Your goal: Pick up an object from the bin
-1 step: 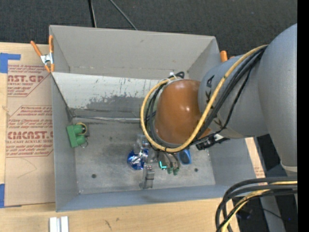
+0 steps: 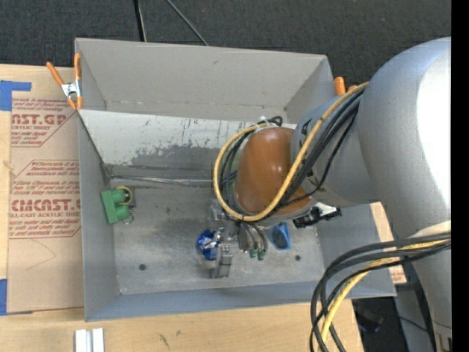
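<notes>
A green block [image 2: 115, 204], a blue-and-white object [image 2: 207, 244] and a blue piece [image 2: 281, 235] lie in the grey bin [image 2: 198, 86].

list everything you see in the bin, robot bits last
green block: 1, green, left side of the bin floor
small blue thing: 1, blue and shiny, front middle of the floor, right beside the gripper
second blue thing: 1, blue, right of the gripper, partly under the wrist
bin: 1, grey metal, centre
arm: 1, silver-grey with orange cover and cables, from the right
gripper: 1, grey, low over the front floor
</notes>
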